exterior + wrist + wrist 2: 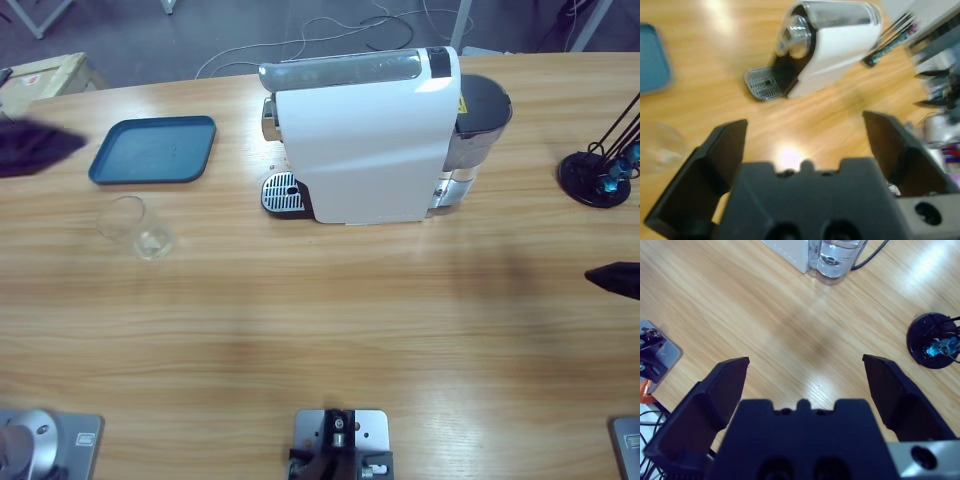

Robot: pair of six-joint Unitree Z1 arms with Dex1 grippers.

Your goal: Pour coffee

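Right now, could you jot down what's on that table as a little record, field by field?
Surface: long wooden table
Coffee machine: white, standing near the back middle, drip grate at its front left
Glass: clear, on the table left of the machine, near the tray; any coffee in it is too faint to tell
Tray: blue, nothing on it
Stand: black round base, far right
Left gripper: open, holding nothing
Right gripper: open, holding nothing
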